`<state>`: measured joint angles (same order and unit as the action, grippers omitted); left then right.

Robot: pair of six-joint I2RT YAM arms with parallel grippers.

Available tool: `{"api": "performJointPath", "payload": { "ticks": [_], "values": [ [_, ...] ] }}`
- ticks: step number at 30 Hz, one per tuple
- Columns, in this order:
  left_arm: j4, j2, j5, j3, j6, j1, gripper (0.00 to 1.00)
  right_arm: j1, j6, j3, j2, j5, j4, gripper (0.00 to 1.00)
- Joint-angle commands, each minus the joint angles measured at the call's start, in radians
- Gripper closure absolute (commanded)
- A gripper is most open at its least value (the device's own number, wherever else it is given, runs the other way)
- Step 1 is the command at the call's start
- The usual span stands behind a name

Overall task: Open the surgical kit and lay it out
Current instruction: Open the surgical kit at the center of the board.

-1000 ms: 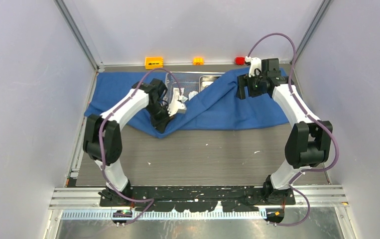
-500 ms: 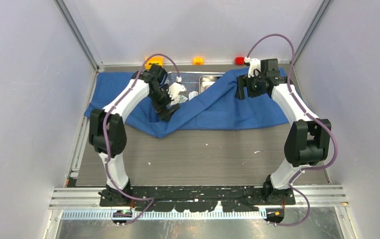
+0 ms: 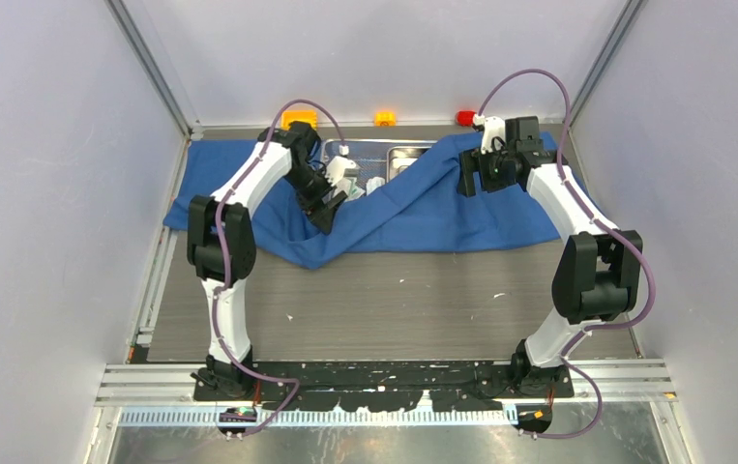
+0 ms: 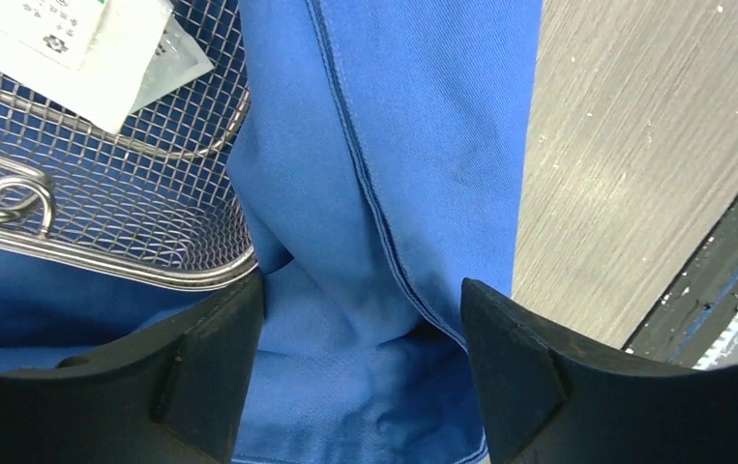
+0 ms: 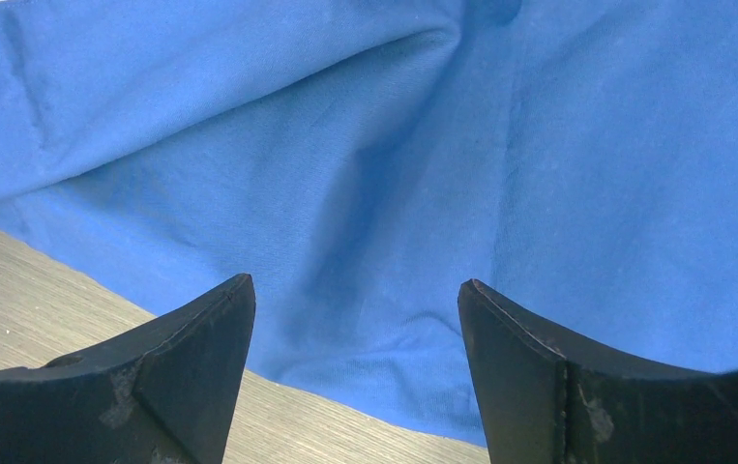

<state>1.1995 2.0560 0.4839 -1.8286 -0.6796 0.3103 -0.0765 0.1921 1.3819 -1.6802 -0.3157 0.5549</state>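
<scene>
The blue cloth wrap (image 3: 423, 215) lies spread across the back of the table, with a fold draped diagonally over its middle. Partly uncovered at the back are the steel mesh tray (image 4: 103, 193), the smaller steel pan (image 3: 405, 155) and the white packets (image 4: 74, 48). My left gripper (image 3: 331, 205) hovers at the tray's near rim. It is open in the left wrist view (image 4: 363, 333), with a cloth fold (image 4: 384, 193) lying loose between the fingers. My right gripper (image 3: 469, 176) is open above the cloth's right part (image 5: 394, 174) and grips nothing (image 5: 355, 333).
Three small blocks stand along the back wall: a yellow-orange one (image 3: 297, 118), a small orange one (image 3: 385, 118) and a red one (image 3: 465, 118). Bare grey table (image 3: 394, 300) stretches from the cloth's near edge to the arm bases. Walls close in both sides.
My left gripper has opened and let go of the cloth fold, then moved toward the back over the tray's rim. The right arm has hardly moved.
</scene>
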Motion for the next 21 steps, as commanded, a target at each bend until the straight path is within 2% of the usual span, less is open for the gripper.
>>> {"api": "performJointPath", "payload": {
  "ticks": [1,4,11,13,17,21],
  "values": [
    [0.1,0.005,0.141,-0.016,0.015,-0.011,0.3,0.001,0.018,0.021,-0.002,0.001,-0.02,0.19],
    [0.1,-0.014,0.13,0.023,0.016,-0.002,0.42,0.001,0.018,0.03,-0.008,-0.004,-0.017,0.19],
    [0.007,-0.142,0.006,0.186,0.031,0.035,0.52,0.0,0.016,0.029,-0.015,-0.008,-0.015,0.19],
    [-0.027,-0.181,-0.042,0.247,0.042,0.055,0.47,0.001,0.012,0.031,-0.016,-0.011,-0.014,0.19],
    [-0.159,-0.273,-0.147,0.345,0.1,0.072,0.23,0.0,0.011,0.037,-0.015,-0.013,-0.013,0.19],
    [-0.245,-0.356,-0.198,0.38,0.15,0.072,0.15,0.0,0.005,0.046,-0.022,-0.024,-0.009,0.19]
  ]
}}
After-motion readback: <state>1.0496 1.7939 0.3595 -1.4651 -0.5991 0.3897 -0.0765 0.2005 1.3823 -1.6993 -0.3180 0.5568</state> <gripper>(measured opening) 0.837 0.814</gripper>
